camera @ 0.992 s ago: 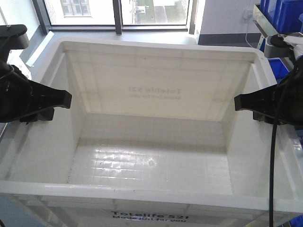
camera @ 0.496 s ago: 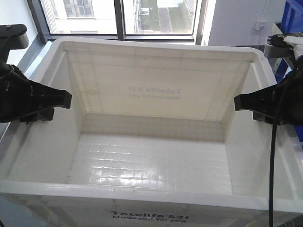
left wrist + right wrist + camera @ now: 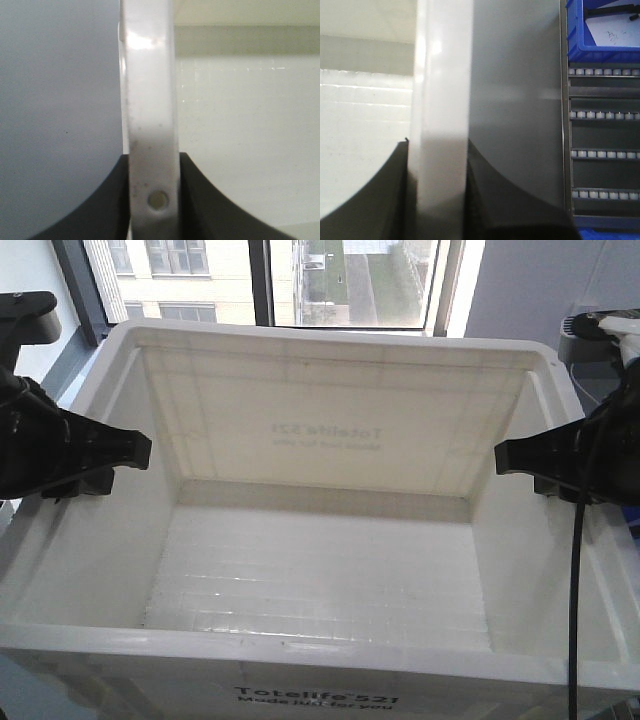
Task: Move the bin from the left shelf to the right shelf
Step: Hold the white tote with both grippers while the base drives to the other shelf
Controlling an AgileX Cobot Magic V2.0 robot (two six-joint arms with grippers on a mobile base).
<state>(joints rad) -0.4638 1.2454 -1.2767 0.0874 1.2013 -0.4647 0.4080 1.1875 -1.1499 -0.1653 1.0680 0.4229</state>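
Observation:
The large white bin (image 3: 320,570) fills the front view, empty, with black "Totelife 521" print on its near side. My left gripper (image 3: 135,450) is shut on the bin's left rim. In the left wrist view the white rim (image 3: 150,125) runs between the two black fingers (image 3: 202,200). My right gripper (image 3: 510,455) is shut on the bin's right rim. In the right wrist view the rim (image 3: 442,125) is clamped between the dark fingers (image 3: 385,195). The bin hangs between both arms.
Windows (image 3: 350,280) with buildings outside lie straight ahead beyond the bin. In the right wrist view a shelf with roller tracks (image 3: 602,115) stands at the right, holding a blue plastic bin (image 3: 610,30).
The background has shifted: the windows slid down and sideways and the blue bins at the upper right have left the front view. The bin and both grippers hold the same pose relative to the camera.

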